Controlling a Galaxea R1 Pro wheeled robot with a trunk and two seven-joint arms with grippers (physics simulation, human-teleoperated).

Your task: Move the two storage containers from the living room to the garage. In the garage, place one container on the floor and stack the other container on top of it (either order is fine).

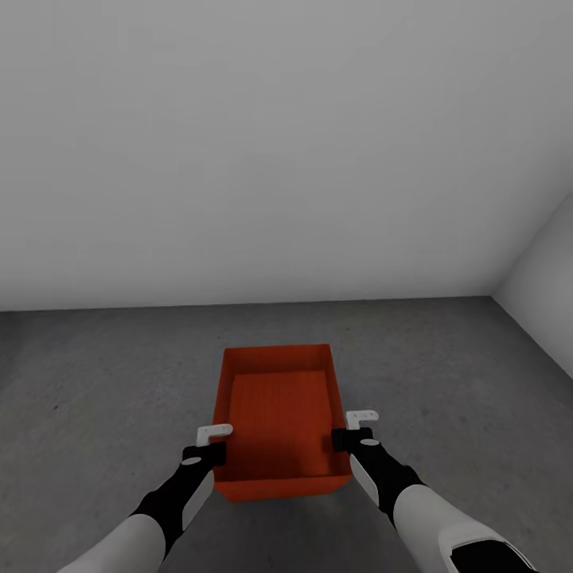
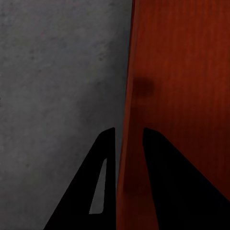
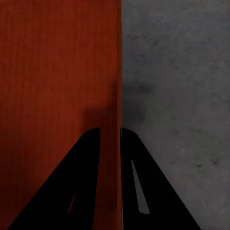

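One orange-red open-top storage container (image 1: 278,414) is in front of me over the dark grey garage floor (image 1: 95,382). It is empty. My left gripper (image 1: 213,455) is shut on its left side wall, and my right gripper (image 1: 348,439) is shut on its right side wall. In the left wrist view the black fingers (image 2: 103,182) straddle the red wall (image 2: 129,96), one inside and one outside. The right wrist view shows the same pinch, its fingers (image 3: 139,182) on either side of the wall (image 3: 111,72). I cannot tell whether the container's bottom touches the floor.
A plain white wall (image 1: 278,159) rises beyond the container, and a second white wall (image 1: 549,278) meets it at the corner on the right. Bare grey floor spreads left (image 1: 79,414) and right (image 1: 477,374) of the container.
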